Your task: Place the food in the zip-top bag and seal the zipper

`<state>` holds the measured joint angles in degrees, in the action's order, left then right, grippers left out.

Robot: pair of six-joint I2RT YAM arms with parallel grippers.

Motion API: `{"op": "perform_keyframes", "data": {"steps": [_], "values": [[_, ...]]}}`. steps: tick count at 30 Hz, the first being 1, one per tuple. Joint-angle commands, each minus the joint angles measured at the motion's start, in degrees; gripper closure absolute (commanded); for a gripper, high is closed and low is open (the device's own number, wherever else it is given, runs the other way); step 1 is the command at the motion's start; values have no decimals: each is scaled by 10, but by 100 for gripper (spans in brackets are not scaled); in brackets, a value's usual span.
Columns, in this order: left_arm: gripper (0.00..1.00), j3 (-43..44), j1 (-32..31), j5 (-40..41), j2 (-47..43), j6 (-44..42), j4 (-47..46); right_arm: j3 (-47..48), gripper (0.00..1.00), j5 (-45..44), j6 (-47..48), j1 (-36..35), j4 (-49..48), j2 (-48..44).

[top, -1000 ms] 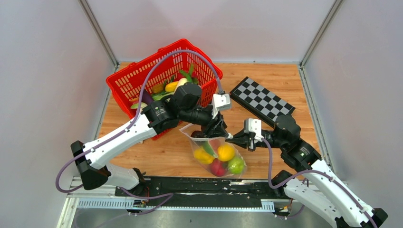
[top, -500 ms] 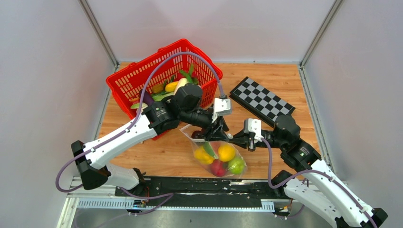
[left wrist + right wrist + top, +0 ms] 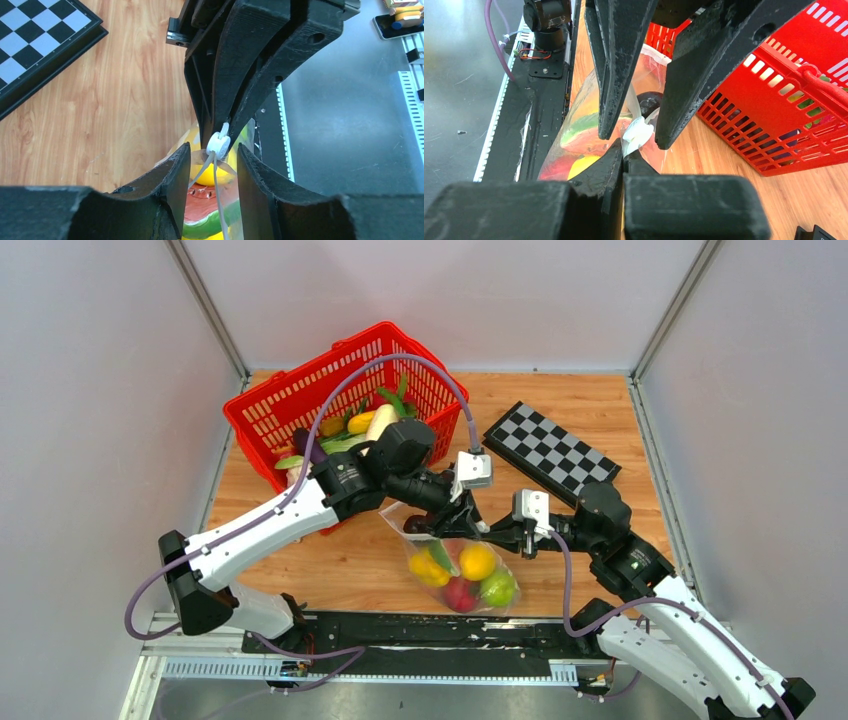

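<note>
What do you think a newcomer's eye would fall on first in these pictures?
The two grippers meet mid-table at the mouth of the zip-top bag: the right gripper pinches the zipper, while the left gripper stands open astride it. Bright food shows through the bag, and the red basket at the far left holds more.
</note>
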<state>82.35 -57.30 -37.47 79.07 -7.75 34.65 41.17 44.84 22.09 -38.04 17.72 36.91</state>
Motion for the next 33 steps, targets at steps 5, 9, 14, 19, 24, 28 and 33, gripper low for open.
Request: {"op": "perform_keyframes", "data": {"steps": [5,9,14,19,24,28,33], "values": [[58,19,-3,-16,-2,4,-22,-4,100,6,-2,2,-37,-8],[61,19,-3,-15,-5,9,-23,-6,100,3,-2,1,-36,-9],[71,18,-3,-8,-13,15,-21,-9,100,3,-2,2,-35,-9],[79,10,-3,-13,-23,15,-22,-12,100,1,-3,2,-37,-12],[94,12,-3,-12,-21,10,-9,-14,100,-16,-11,2,-39,-17],[100,16,-3,7,-16,-5,25,-23,100,-43,-25,2,-54,-34],[100,0,-2,33,-22,-12,48,-30,100,-60,-31,2,-58,-43]]}}
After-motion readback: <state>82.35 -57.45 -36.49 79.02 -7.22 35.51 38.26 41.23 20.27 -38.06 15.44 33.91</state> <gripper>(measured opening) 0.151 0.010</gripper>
